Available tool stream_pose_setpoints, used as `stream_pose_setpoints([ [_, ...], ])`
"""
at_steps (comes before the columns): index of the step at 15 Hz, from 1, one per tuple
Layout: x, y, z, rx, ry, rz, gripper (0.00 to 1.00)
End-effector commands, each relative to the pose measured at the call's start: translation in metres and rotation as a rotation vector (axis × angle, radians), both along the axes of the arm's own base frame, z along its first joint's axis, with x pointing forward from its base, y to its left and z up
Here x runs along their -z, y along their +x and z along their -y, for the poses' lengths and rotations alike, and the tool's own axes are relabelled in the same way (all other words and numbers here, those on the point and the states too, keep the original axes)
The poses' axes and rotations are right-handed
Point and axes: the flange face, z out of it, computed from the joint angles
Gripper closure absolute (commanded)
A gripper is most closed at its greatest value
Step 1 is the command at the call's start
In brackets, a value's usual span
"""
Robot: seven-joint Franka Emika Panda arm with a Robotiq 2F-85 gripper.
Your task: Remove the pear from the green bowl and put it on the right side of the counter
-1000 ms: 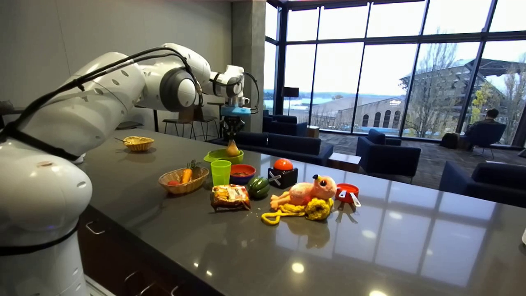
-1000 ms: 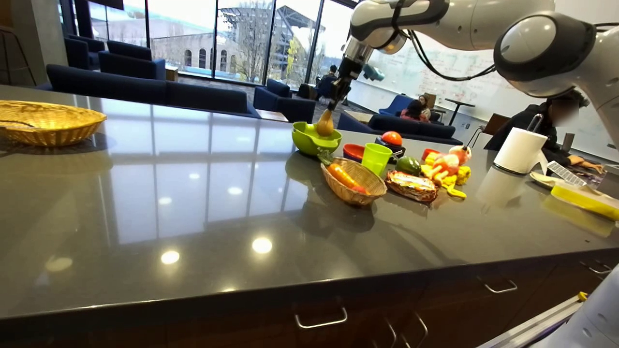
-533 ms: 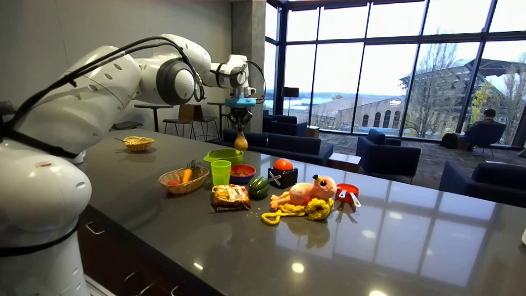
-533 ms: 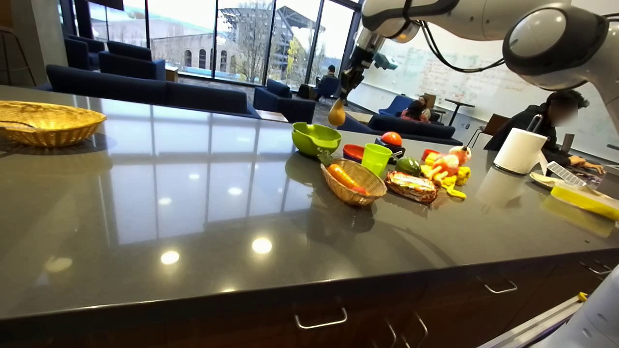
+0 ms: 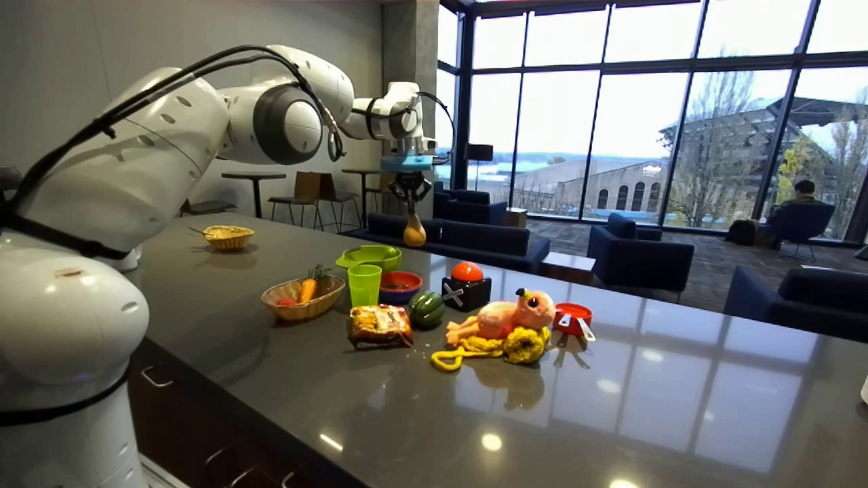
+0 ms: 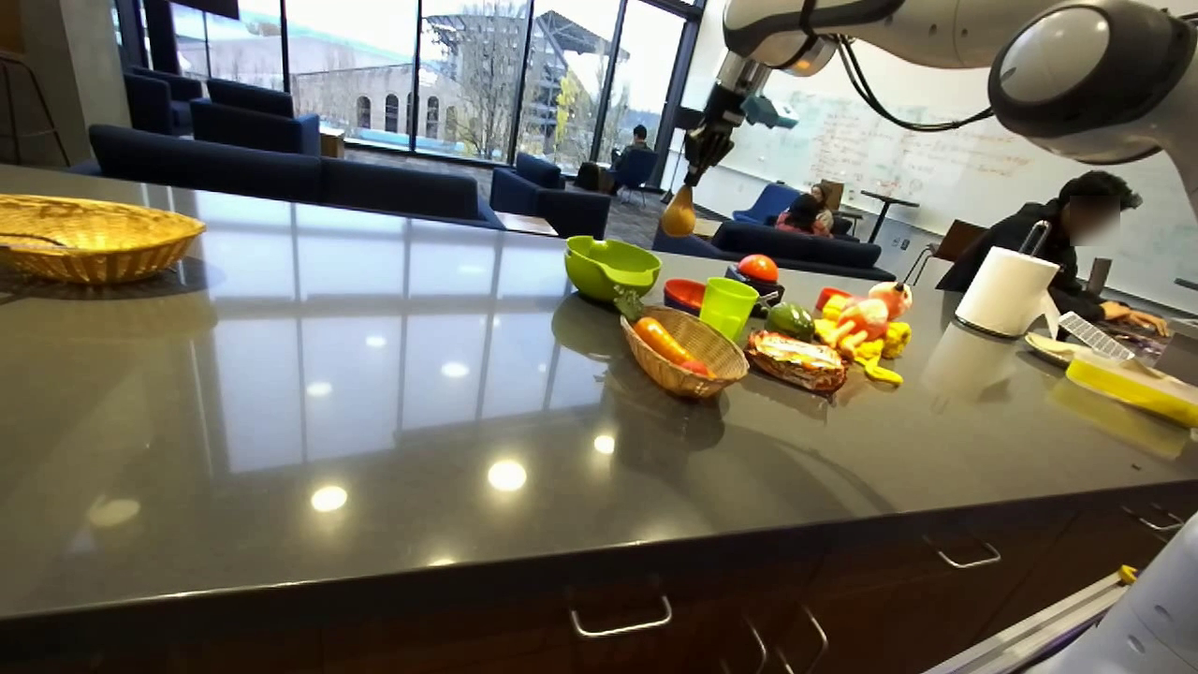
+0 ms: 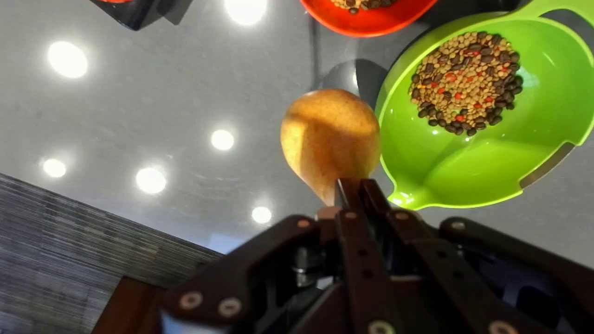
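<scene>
White arm (image 5: 163, 150) aloft and bent, end effector (image 7: 359, 185) downward beneath the wrist (image 5: 401, 107), fingers (image 7: 349, 197) nearly together.

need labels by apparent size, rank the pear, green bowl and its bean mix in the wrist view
1. Green bowl
2. Pear and bean mix: too alike to rank, the pear seen from closer.

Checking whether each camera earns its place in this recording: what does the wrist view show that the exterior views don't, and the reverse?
Only the wrist view: the mix of dark beans and tan grains lying in the green bowl.

Only the exterior views: the carrot in its wicker basket, the green cup and the pink plush toy.

Shared: the pear, held by its narrow end in the fingers, outside the green bowl; also the red bowl and the counter.
</scene>
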Motion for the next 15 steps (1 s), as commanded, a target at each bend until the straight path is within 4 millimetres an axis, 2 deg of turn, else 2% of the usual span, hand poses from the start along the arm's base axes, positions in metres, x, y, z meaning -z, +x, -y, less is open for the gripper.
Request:
stream_pose_setpoints([
  [1,-0.004,-0.015,0.013,0.086,-0.009,-0.015,0.98],
  [15,-0.010,-0.042,0.096,0.369,-0.011,-0.005,0.98],
])
